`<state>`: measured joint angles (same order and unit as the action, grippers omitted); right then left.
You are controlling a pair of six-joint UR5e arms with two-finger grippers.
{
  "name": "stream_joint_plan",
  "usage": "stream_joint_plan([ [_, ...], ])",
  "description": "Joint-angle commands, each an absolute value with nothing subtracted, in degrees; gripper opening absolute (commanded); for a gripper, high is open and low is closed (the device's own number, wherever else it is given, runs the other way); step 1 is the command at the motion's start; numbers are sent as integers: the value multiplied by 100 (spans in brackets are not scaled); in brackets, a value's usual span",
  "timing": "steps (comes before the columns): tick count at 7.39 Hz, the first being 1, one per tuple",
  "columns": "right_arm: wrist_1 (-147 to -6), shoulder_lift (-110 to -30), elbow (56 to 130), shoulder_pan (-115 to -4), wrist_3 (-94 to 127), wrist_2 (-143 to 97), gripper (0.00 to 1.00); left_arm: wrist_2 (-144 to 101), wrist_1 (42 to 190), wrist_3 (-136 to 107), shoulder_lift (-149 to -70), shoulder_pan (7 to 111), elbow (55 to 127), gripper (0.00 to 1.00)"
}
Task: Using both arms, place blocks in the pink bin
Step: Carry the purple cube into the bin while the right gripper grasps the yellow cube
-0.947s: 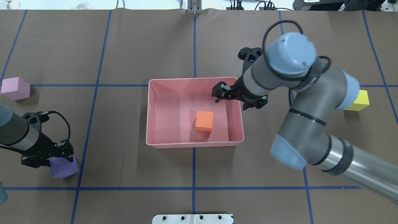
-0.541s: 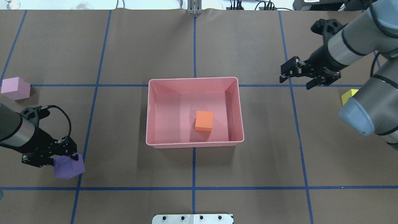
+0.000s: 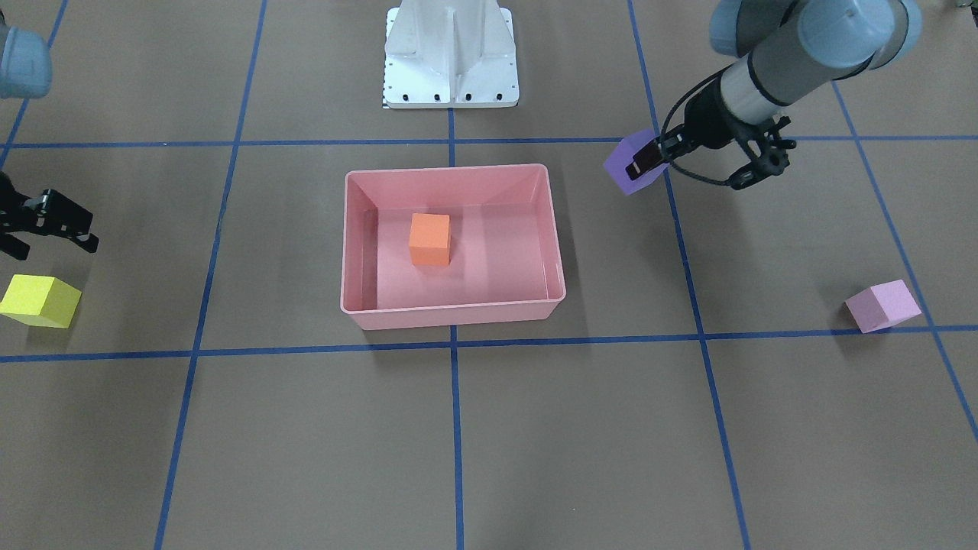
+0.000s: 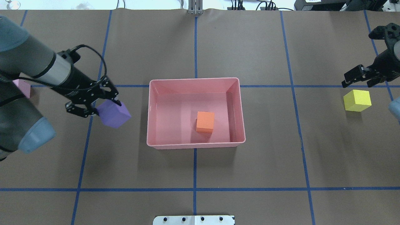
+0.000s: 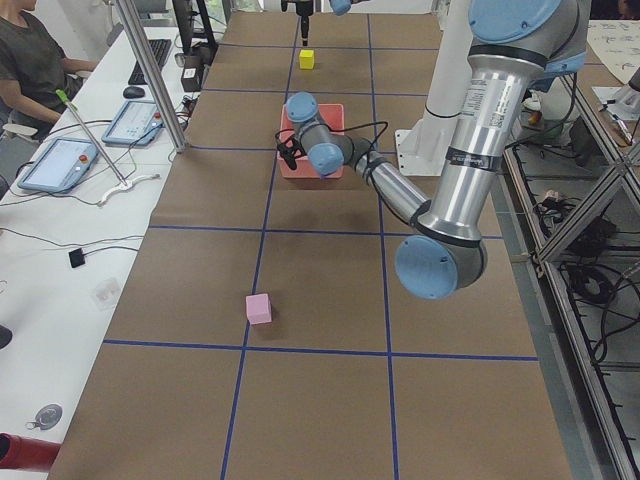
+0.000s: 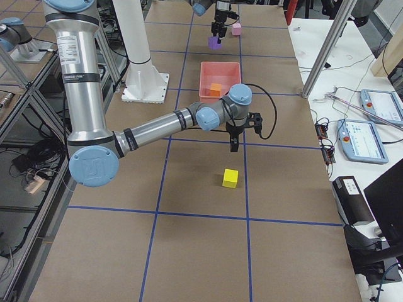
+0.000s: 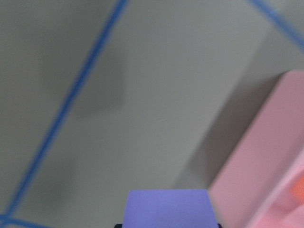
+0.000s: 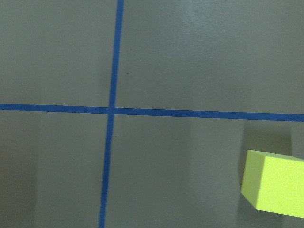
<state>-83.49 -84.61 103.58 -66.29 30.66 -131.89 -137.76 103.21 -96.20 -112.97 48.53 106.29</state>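
Observation:
My left gripper (image 4: 104, 104) is shut on the purple block (image 4: 114, 114) and holds it above the table, just left of the pink bin (image 4: 193, 79). The block fills the bottom of the left wrist view (image 7: 168, 206), with the bin's edge to its right. The orange block (image 4: 205, 121) lies inside the bin. My right gripper (image 4: 356, 82) is open and empty, hovering just beyond the yellow block (image 4: 357, 100), which also shows in the right wrist view (image 8: 273, 185). The pale pink block (image 3: 882, 305) lies far out on my left; my left arm partly hides it in the overhead view.
The white pedestal base (image 3: 451, 53) stands at my edge of the table. Blue tape lines (image 4: 195, 189) mark a grid on the brown cover. Desks with tablets (image 6: 374, 104) and a seated person (image 5: 30, 70) are beyond the far table edge.
My left gripper has lifted the purple block and carried it toward the bin. My right arm has swung away from the bin, out to the yellow block.

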Motion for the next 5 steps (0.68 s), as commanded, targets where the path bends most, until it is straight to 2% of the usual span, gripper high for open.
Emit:
stream_joint_plan([
  [1,-8350,-8482,10003,-6688,2428,-12808,100,-13527,9634,-9851,-13009,4887,9350,0],
  [2,-8341,-8464,9837,-6688,2365,-12797,100,-13518,9642,-9870,-13417,4861,8734,0],
  [3,-8341,-8464,9783,-6688,2269,-12762,100,-13274,9659,-9861,-13499,4643,8493,2],
  [5,-8341,-8481,9739,-6688,2197,-12648,100,-12868,9642,-9879,-13509,4177,8412,11],
])
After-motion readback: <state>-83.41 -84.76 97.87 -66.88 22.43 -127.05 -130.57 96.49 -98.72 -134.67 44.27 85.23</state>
